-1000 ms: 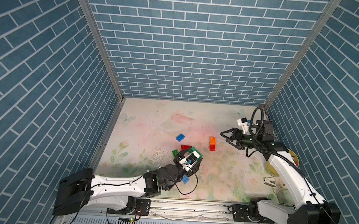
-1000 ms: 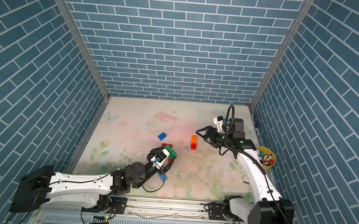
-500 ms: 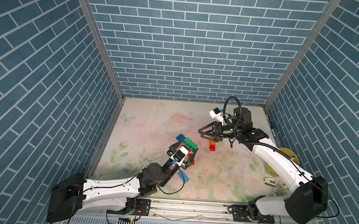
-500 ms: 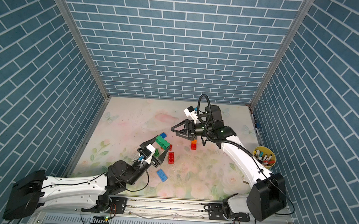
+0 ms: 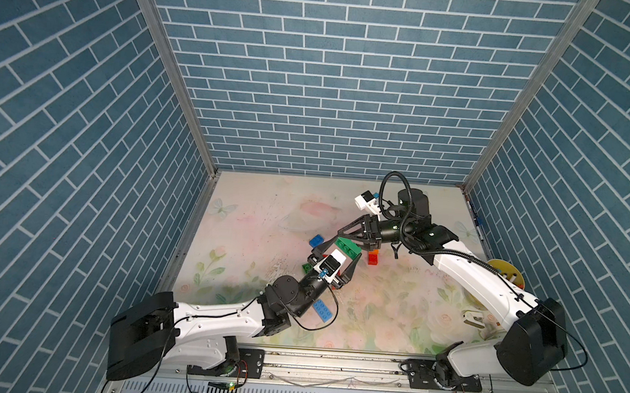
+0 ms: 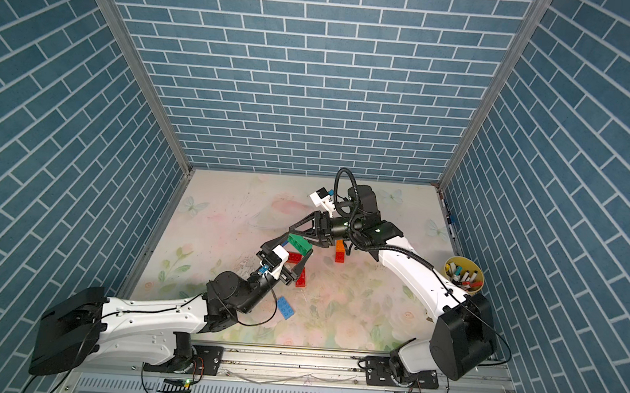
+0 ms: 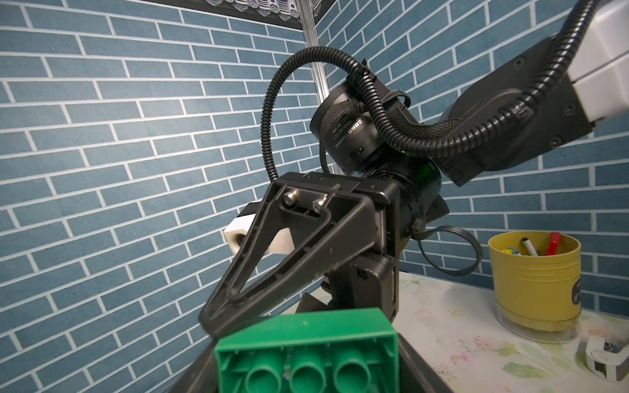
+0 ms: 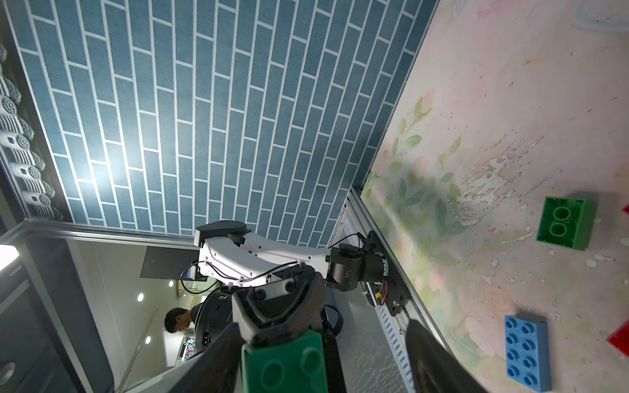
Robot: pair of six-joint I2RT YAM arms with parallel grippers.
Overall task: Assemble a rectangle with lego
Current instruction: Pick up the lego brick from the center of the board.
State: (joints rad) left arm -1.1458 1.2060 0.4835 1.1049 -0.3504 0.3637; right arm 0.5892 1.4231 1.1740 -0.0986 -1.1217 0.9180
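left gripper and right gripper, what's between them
A long green studded plastic lego brick, held by the left gripper, its end inside the right gripper's open jaws; both top views show it.

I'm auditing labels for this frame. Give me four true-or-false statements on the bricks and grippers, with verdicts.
1. The left gripper holds the green brick off the table. True.
2. The right gripper is clamped on the long blue brick. False: its open jaws straddle the green brick; the blue one lies on the table.
3. The long blue brick lies studs up. True.
4. The yellow cup is empty. False: it holds markers.
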